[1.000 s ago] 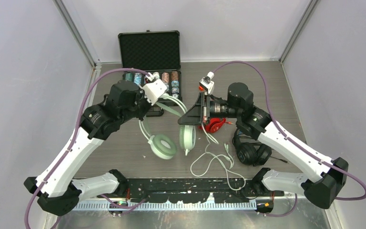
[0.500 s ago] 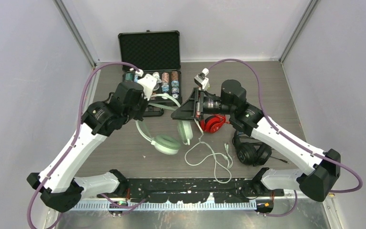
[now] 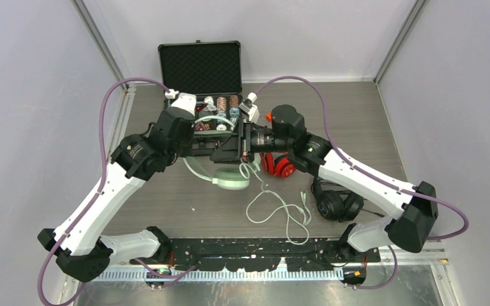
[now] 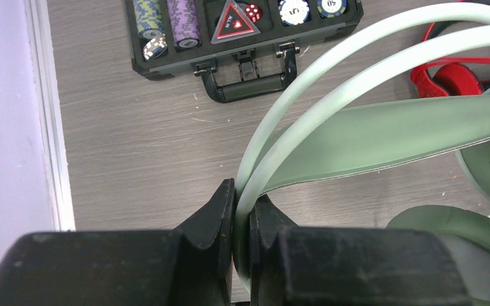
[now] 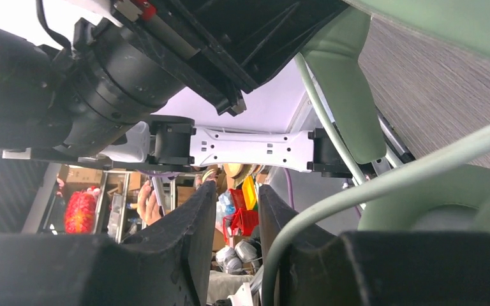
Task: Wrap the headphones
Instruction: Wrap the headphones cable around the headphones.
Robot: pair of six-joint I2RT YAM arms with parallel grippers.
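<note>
One mint headset [image 3: 230, 180], held from the left

Top: it sits mid-surface between both arms, and its cable [image 3: 281, 210] trails toward you, nearer the right arm.
Left wrist: your left jaws are clamped on its band [image 4: 332, 70].
Right wrist: your right jaws stand apart and empty, with the band passing just outside them.

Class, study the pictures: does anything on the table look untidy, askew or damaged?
The white cable sprawls in loose, crossing loops on the table between the mint headphones and the black headphones, not wound up. The left gripper pinches the mint headphones by their thin headband wires. Nothing looks broken.
</note>
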